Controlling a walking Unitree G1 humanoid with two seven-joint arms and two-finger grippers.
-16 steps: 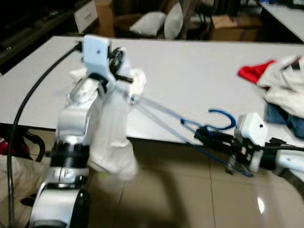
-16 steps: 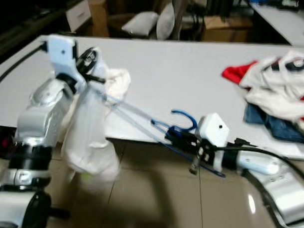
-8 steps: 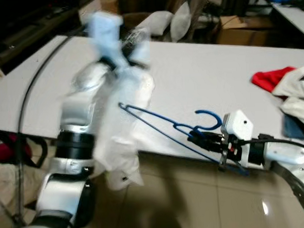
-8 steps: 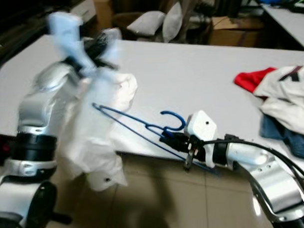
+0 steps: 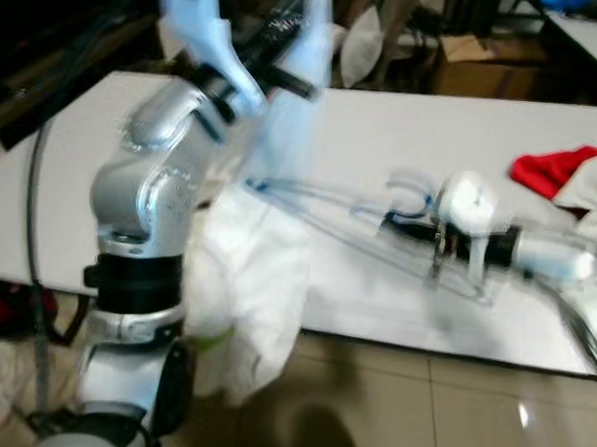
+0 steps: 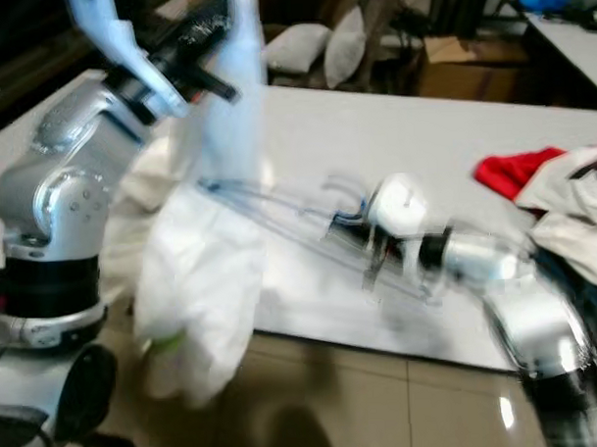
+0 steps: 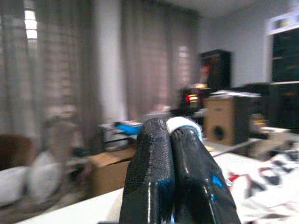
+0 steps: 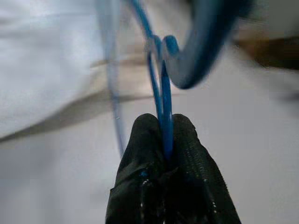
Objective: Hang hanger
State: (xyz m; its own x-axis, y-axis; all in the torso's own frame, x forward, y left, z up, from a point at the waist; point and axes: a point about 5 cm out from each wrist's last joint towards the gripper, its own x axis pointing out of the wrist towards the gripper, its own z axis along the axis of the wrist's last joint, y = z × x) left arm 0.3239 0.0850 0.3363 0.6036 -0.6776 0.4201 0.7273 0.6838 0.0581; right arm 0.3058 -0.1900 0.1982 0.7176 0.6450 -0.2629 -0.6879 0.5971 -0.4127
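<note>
The left end effector [image 7: 170, 140] was raised high above the near-left part of the white desk [image 5: 374, 142], its two black fingers pressed together on a fold of white garment [image 5: 252, 284] that draped down past the desk's front edge toward the tiled floor [image 5: 403, 406]. The right end effector [image 8: 164, 140] was clenched on the blue wire hanger [image 8: 161, 93] just below its hook, holding it low over the desk near the front edge, at about three o'clock from the garment; both were blurred. A pile of clothes [image 6: 562, 195] lay at the desk's far-right edge, well apart, leaving bare desk surface between and behind the arms.
</note>
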